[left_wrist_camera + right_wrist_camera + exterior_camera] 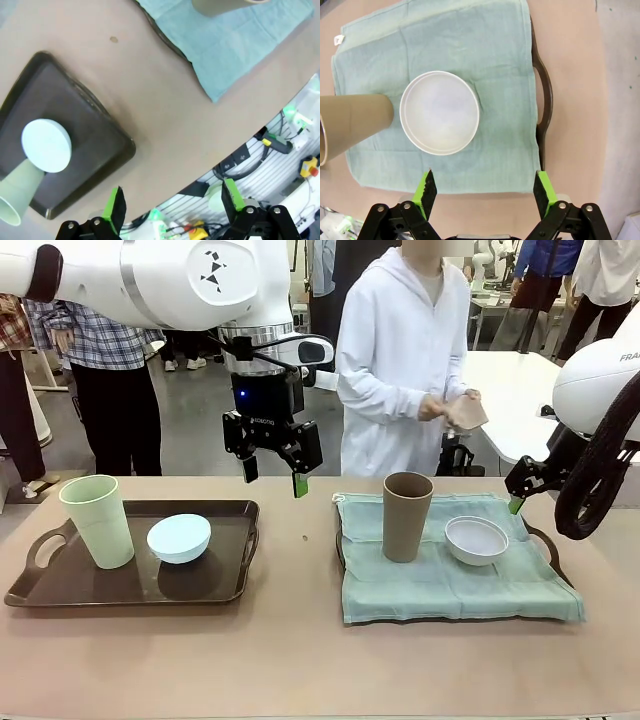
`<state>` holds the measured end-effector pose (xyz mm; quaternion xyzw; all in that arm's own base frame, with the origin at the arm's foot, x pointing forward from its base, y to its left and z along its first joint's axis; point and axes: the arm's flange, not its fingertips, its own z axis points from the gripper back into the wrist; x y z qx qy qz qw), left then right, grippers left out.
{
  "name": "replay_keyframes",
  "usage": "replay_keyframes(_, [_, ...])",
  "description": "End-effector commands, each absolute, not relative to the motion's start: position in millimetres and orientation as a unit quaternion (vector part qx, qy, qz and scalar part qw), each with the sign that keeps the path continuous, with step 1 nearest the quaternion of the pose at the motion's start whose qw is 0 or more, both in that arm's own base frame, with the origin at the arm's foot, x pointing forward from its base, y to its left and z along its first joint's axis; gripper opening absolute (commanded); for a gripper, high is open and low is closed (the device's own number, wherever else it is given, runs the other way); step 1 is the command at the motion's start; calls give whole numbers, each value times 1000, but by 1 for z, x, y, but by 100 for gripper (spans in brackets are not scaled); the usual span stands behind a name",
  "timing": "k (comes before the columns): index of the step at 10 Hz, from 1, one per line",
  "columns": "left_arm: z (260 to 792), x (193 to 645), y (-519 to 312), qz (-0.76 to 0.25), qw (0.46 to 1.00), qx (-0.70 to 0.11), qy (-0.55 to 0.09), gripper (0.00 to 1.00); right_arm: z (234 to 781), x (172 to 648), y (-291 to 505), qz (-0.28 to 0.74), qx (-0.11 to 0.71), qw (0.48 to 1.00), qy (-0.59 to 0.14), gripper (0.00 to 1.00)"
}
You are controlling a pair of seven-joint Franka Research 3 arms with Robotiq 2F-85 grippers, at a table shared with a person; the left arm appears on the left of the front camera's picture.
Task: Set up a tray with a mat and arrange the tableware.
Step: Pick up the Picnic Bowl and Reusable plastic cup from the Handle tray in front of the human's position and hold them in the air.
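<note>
A dark brown tray [225,585] on the left holds a pale green cup [97,520] and a light blue bowl [179,538]. On the right, a teal mat [450,585] covers a second tray [545,95], with a tan-brown cup [407,516] and a white bowl [476,540] standing on it. My left gripper [272,480] hangs open and empty above the table's near part, between the trays. My right gripper [518,498] hovers open and empty over the mat's near right part. The right wrist view looks down on the white bowl [440,112] and the tan-brown cup [352,125].
A person in white stands at the far side holding a small tan thing [465,412] in both hands. Bare table [300,640] lies between the trays and along the front edge. The left wrist view shows the left tray [75,100], blue bowl [46,145] and mat [235,35].
</note>
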<state>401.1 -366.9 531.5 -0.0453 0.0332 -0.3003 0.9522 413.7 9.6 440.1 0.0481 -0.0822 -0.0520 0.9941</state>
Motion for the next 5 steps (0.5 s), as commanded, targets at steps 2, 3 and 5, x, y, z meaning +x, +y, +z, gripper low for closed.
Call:
replay_keyframes(2, [529, 398, -361, -308, 950, -40, 20, 100, 440, 414, 9, -52, 48, 994, -83, 100])
replay_keyframes(3, [529, 398, -361, -308, 950, -40, 20, 100, 440, 414, 9, -52, 48, 994, -83, 100])
replay_keyframes(5, [531, 401, -367, -300, 952, -45, 33, 100, 440, 414, 10, -52, 48, 994, -82, 100])
